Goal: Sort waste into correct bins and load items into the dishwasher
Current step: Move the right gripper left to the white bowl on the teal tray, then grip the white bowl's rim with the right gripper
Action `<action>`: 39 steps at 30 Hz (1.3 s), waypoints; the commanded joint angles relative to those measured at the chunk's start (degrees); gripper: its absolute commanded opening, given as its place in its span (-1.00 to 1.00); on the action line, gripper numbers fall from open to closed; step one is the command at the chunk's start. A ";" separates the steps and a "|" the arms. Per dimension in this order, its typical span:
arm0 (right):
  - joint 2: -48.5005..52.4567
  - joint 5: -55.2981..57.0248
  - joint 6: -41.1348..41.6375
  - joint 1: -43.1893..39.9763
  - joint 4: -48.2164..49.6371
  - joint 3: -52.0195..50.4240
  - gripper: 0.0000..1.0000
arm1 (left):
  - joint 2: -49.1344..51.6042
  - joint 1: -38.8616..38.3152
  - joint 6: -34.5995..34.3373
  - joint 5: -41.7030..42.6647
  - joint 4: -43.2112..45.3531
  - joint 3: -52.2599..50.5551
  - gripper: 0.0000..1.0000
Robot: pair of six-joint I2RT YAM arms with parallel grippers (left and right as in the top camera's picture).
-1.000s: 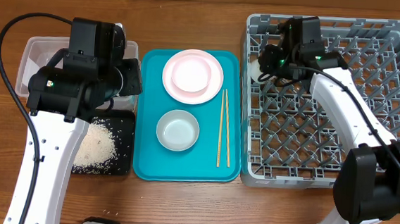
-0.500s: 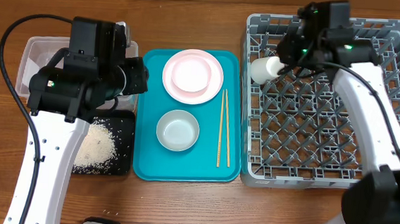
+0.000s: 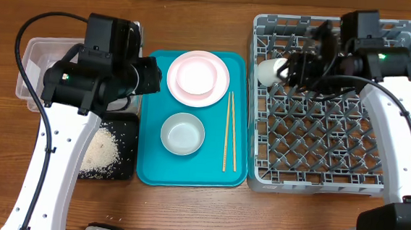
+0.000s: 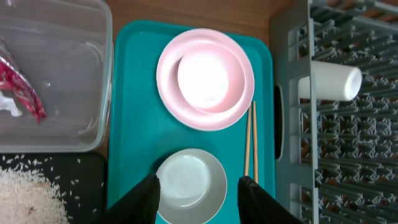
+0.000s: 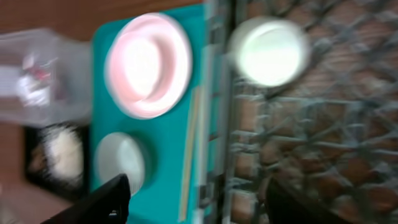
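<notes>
The small white cup (image 3: pixel 269 70) (image 4: pixel 328 81) lies on its side in the grey dishwasher rack's (image 3: pixel 333 156) far left corner. My right gripper (image 3: pixel 298 66) (image 5: pixel 199 205) hangs open just right of it, holding nothing; its view is blurred. My left gripper (image 3: pixel 153 76) (image 4: pixel 199 199) is open above the teal tray, its fingers framing a whitish bowl (image 4: pixel 189 193) (image 3: pixel 182 134) below. A pink plate (image 3: pixel 220 87) carries a second bowl (image 3: pixel 197 75). The chopsticks (image 3: pixel 227 131) lie right of them. The red wrapper (image 4: pixel 22 90) sits in the clear tub (image 3: pixel 32 52). Rice (image 3: pixel 101 151) fills the black tray (image 3: pixel 127 128).
The teal tray (image 3: pixel 151 162) lies between the two bins and the rack on a wooden table. Upright pegs cover the rack floor. A black cable (image 3: pixel 21 51) loops over the clear tub.
My right gripper has opened, left the cup lying in the rack and drawn back to the right. My left arm has shifted slightly right over the teal tray's edge.
</notes>
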 commanded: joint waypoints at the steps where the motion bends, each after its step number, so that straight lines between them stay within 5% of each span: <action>1: -1.14 -8.26 -2.49 4.33 -0.46 -0.90 0.27 | -0.15 0.96 -1.44 0.39 0.92 0.52 -0.14; 6: -0.72 -3.41 -2.47 14.16 0.28 -1.64 0.10 | -0.15 5.33 -3.89 1.01 0.87 0.52 -0.14; 14: 4.15 4.87 -2.10 32.37 6.10 -1.64 0.09 | -0.13 13.44 -3.78 4.22 -2.84 0.52 -0.03; 15: 5.09 5.35 -1.99 34.23 6.97 -1.64 0.08 | -0.15 13.84 -3.78 3.45 -3.82 0.52 0.01; 17: 7.72 6.01 -2.01 38.38 9.03 -1.64 0.19 | -0.13 14.05 -3.34 -0.37 -6.10 0.52 0.47; 19: 9.49 7.21 -2.03 40.83 10.14 -1.64 0.24 | -0.13 14.05 -3.37 -4.26 -7.48 0.52 0.61; 23: 12.94 11.52 -2.01 44.81 11.54 -1.64 0.24 | -0.13 14.05 -3.37 -8.76 -8.74 0.52 0.65; 27: 16.90 14.29 -1.99 47.10 12.41 -1.64 0.24 | -0.13 14.05 -3.37 -8.81 -9.09 0.52 1.00; 39: 24.39 14.32 -2.03 47.82 17.07 -1.64 0.23 | -0.13 14.05 -3.37 -8.79 -9.90 0.52 1.00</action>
